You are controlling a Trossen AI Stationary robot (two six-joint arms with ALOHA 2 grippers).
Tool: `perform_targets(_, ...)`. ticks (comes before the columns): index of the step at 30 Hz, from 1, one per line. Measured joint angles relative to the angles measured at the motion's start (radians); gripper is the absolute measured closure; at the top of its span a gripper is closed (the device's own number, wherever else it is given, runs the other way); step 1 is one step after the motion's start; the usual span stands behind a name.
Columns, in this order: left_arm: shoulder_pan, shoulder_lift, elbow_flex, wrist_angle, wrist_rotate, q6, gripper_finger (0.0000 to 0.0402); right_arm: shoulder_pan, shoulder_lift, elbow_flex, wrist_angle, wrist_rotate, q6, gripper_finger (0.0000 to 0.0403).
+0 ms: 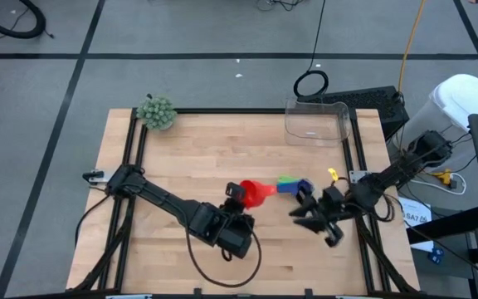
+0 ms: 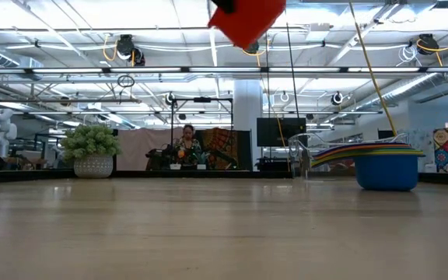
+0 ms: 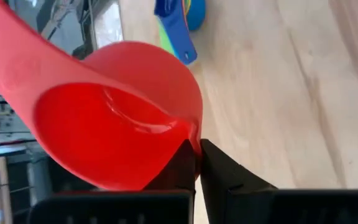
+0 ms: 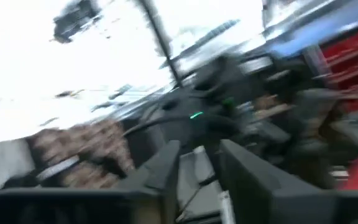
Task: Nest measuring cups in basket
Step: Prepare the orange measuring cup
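While the left gripper [image 1: 241,202] hangs above the near middle of the desk [image 1: 181,158], its jaws are pressed together on the rim of the red measuring cup [image 1: 256,192], which it holds clear of the wood. In the left wrist view the two dark fingers [image 3: 185,168] pinch the thin wall of the red bowl with hardly any gap between them, and the cup's flat handle runs away from the bowl. In the low view the red cup [image 2: 247,19] hangs high above the desk surface.

At about three o'clock from the red cup, just beside it, the stack of nested measuring cups [image 1: 293,185] rests on the desk: a blue bowl undermost with green, orange and yellow showing above it in the low view [image 2: 386,163], the handles fanned to one side.

Farther toward three o'clock, near the desk's right edge, the right gripper [image 1: 309,218] hovers with its jaws spread apart and holding nothing; its own wrist view is blurred.

At the far right, around one o'clock, the clear basket [image 1: 316,122] stands at the desk's back edge, well apart from the cups. At eleven o'clock, on the far left corner, stands the small green potted plant.
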Motion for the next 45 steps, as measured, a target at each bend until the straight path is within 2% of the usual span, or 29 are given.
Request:
perform_targets(2,0.0,0.0,0.001,-0.035,0.027,-0.015,0.0396,0.001,-0.019,0.0,0.002,-0.04,-0.026,0.0265)
perform_targets(6,0.0,0.0,0.001,-0.075,0.077,-0.035,0.0396,-0.002,-0.096,0.0,0.004,-0.032,-0.073,0.0194)
perform_targets(12,0.005,0.0,0.001,-0.076,0.125,-0.035,0.0396,-0.001,-0.193,-0.001,-0.103,-0.019,-0.112,0.0141)
perform_targets(16,0.013,0.0,0.001,-0.075,0.167,-0.03,0.0396,-0.003,-0.229,-0.001,-0.142,-0.014,-0.131,0.0134)
perform_targets(21,0.039,0.0,0.0,-0.068,0.278,0.004,0.0396,-0.002,-0.251,-0.001,-0.148,-0.015,-0.179,0.0134)
perform_targets(25,0.074,-0.002,-0.048,-0.019,0.423,0.042,0.0396,-0.003,-0.265,-0.001,-0.149,-0.014,-0.195,0.0134)
perform_targets(28,0.098,-0.002,-0.121,-0.006,0.468,0.051,0.0396,-0.003,-0.281,-0.001,-0.147,-0.014,-0.206,0.0134)
perform_targets(36,0.14,-0.001,-0.339,0.093,0.513,0.041,0.0396,-0.003,-0.311,-0.001,-0.155,-0.013,-0.224,0.0134)
perform_targets(41,0.141,0.0,-0.35,0.11,0.515,0.03,0.0396,-0.003,-0.321,-0.001,-0.208,0.022,-0.224,0.0134)
perform_targets(45,0.141,0.0,-0.348,0.112,0.54,0.03,0.0391,-0.003,-0.33,-0.001,-0.336,0.126,-0.243,0.0133)
